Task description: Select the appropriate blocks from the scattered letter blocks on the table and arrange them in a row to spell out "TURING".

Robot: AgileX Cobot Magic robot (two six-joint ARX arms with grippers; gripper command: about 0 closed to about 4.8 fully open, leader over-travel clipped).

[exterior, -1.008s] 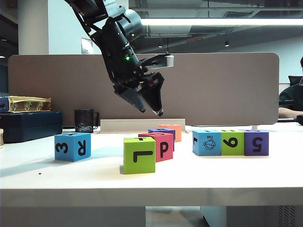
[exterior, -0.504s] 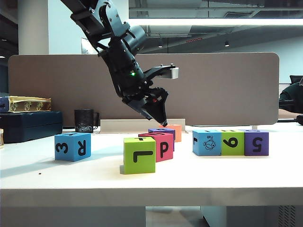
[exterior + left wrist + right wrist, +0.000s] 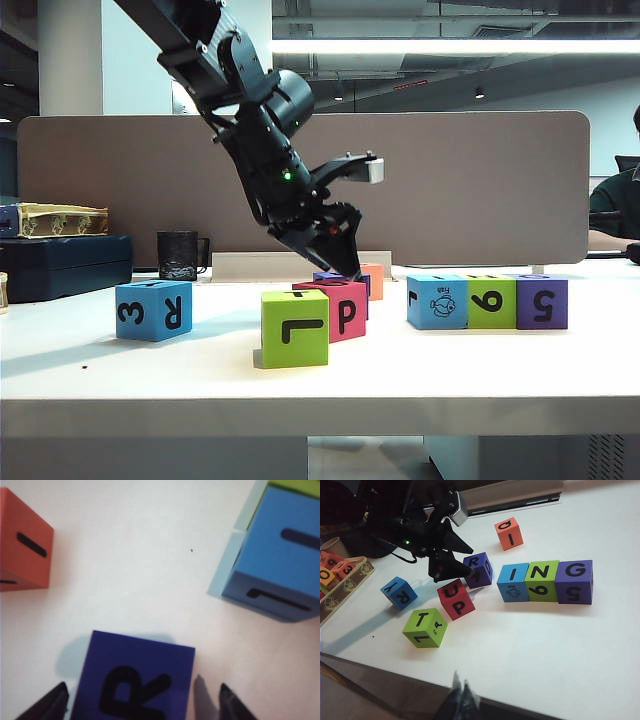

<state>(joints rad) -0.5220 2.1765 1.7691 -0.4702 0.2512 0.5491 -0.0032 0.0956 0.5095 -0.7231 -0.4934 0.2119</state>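
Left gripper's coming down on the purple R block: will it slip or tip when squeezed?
Probably stable: the purple R block is a flat-sided cube sitting flat on the table. Its matte faces likely grip well. The open left gripper straddles it evenly, so tipping seems unlikely.

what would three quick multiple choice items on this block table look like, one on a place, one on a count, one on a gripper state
1. Where is the left gripper?
A. over the purple R block
B. over the green T block
C. off the table

2. How many blocks form the touching row at the right?
A. two
B. three
C. five

3. How do the left gripper's jaws stand?
A. shut on a block
B. open, one on each side of a block
C. shut on nothing

Key:
1 A: the left wrist view shows the purple R block between its fingertips.
2 B: the blue I block, green N block and purple G block touch.
3 B: gaps show on both sides of the block.
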